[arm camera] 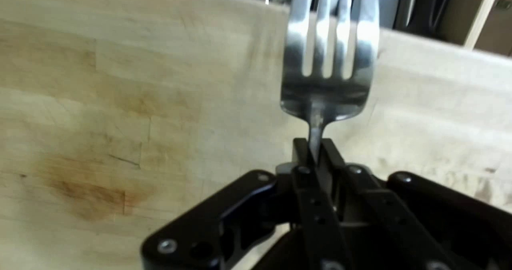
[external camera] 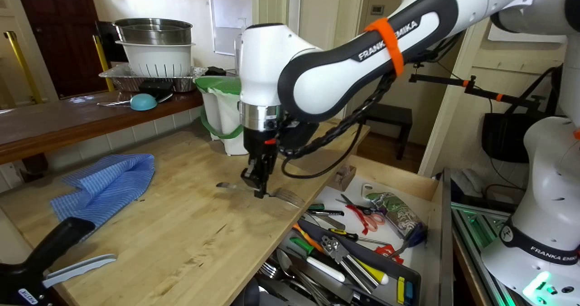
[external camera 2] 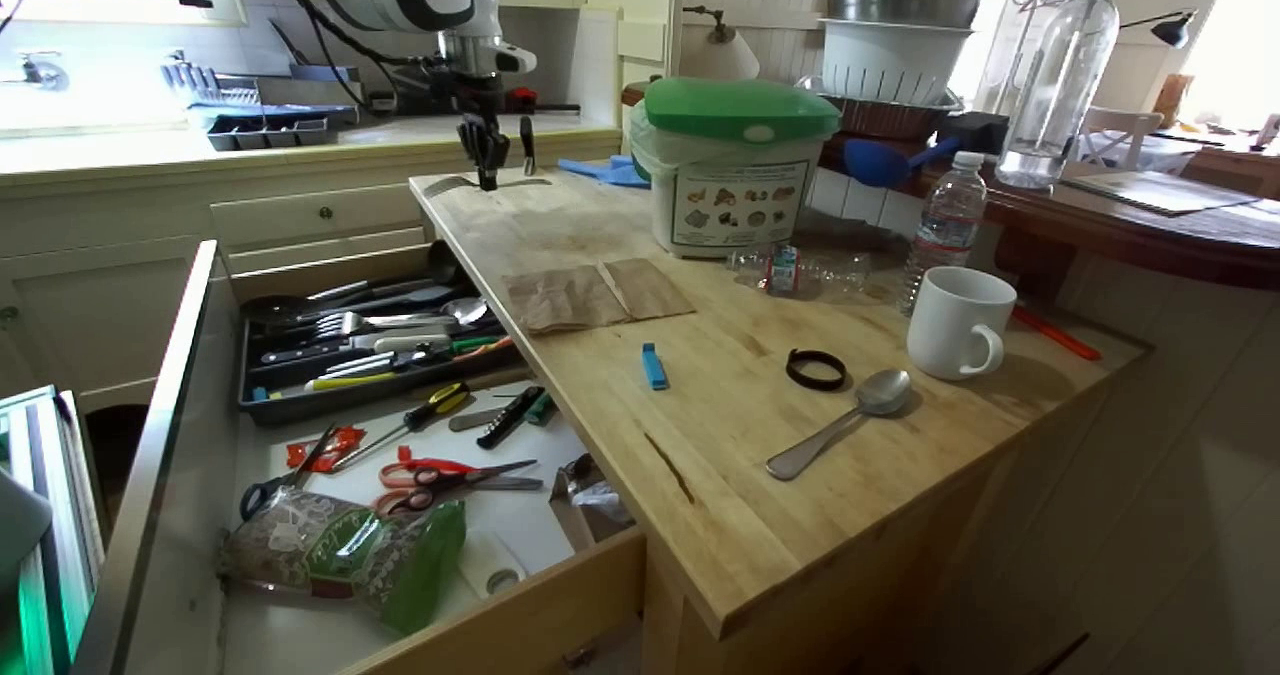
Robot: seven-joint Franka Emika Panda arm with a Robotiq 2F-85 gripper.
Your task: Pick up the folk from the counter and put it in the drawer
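The silver fork (arm camera: 328, 92) shows large in the wrist view, with its tines pointing over the edge of the counter (arm camera: 160, 82) toward the drawer (arm camera: 482, 16). My gripper (arm camera: 314, 148) is shut on the neck of the fork. In both exterior views the gripper (external camera: 260, 192) (external camera 2: 488, 183) points down with the fork (external camera: 289, 197) (external camera 2: 450, 184) across its fingertips, at or just above the counter (external camera: 190, 233) (external camera 2: 740, 355). The drawer (external camera: 446, 233) (external camera 2: 500, 605) stands open beside the counter, with a dark utensil tray (external camera: 408, 274) and loose tools inside.
A green-lidded bin (external camera: 222, 115) (external camera 2: 735, 175) stands on the counter behind the gripper. A blue cloth (external camera: 108, 183) and a black-handled tool (external camera: 50, 247) lie nearby. A paper bag (external camera 2: 590, 295), spoon (external camera 2: 840, 425) and mug (external camera 2: 955, 320) are farther along. A darker ledge (external camera: 90, 120) runs behind.
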